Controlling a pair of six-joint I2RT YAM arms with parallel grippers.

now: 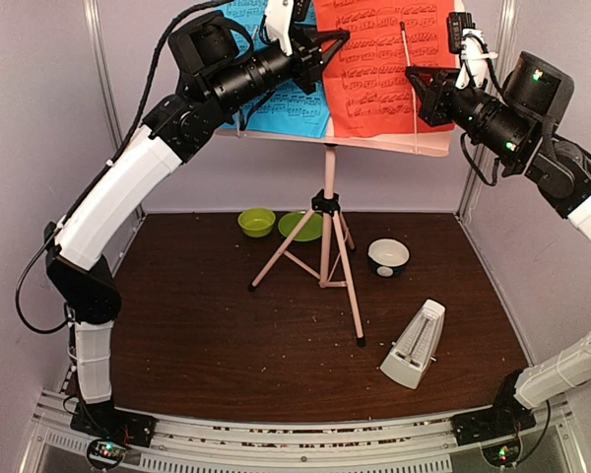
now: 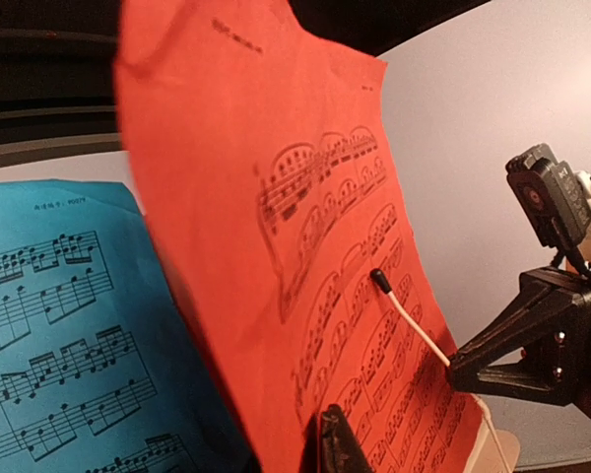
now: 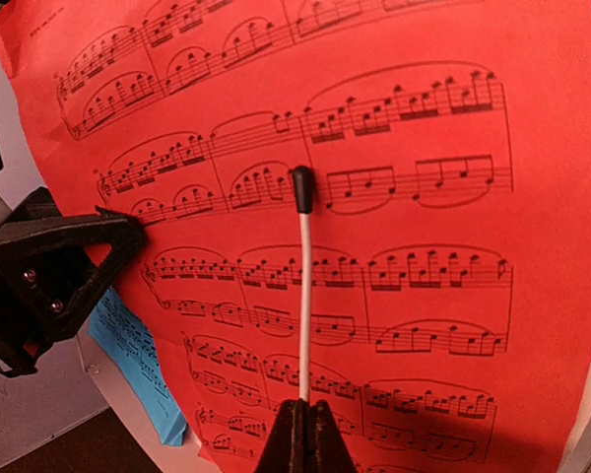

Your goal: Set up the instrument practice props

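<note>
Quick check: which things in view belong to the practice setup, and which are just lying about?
Belongs: music stand, its white retaining rod, red sheet, blue sheet, metronome.
Lying about: green bowl, green plate, white-and-dark bowl.

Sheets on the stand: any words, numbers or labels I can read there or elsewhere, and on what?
Red sheet: small header line near the top, too blurred to read; otherwise only music notes.
Blue sheet: small header line above the staves, too small to read.
Nothing else shows legible text.
</note>
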